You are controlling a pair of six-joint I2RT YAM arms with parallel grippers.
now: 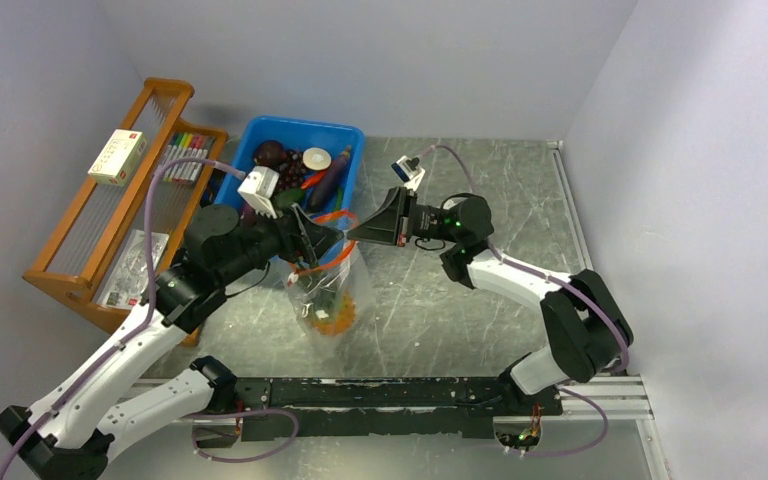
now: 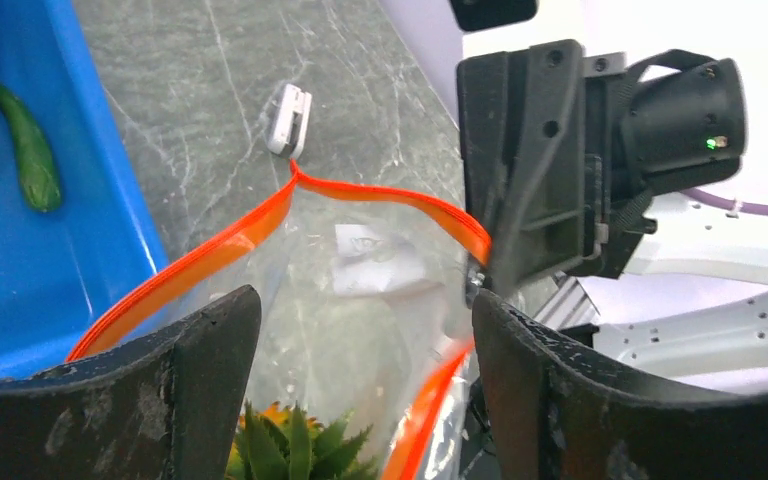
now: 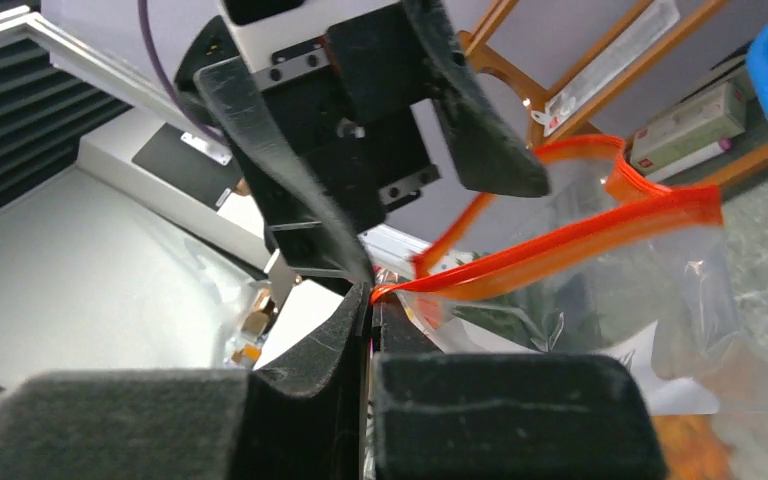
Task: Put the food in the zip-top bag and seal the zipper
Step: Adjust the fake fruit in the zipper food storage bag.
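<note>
The clear zip-top bag (image 1: 332, 290) hangs in mid-air in front of the blue bin, mouth open. My right gripper (image 1: 353, 232) is shut on the right end of its red zipper strip (image 3: 560, 245); the closed pads show in the right wrist view (image 3: 372, 300). My left gripper (image 1: 318, 238) is open and empty over the bag's mouth (image 2: 365, 305). The orange pineapple (image 1: 335, 318) lies inside the bag, its green leaves (image 2: 295, 440) below my left fingers. The white zipper tab (image 2: 288, 118) is at the strip's far end. Grapes (image 1: 270, 153), a white-faced round piece (image 1: 316, 158) and the eggplant (image 1: 328, 178) lie in the bin.
The blue bin (image 1: 260, 130) stands at the back, just behind the bag. A wooden rack (image 1: 70, 235) at the left holds marker pens (image 1: 182, 155) and a small box (image 1: 117, 157). Walls close in on the left, back and right. A black rail (image 1: 400, 395) runs along the near edge.
</note>
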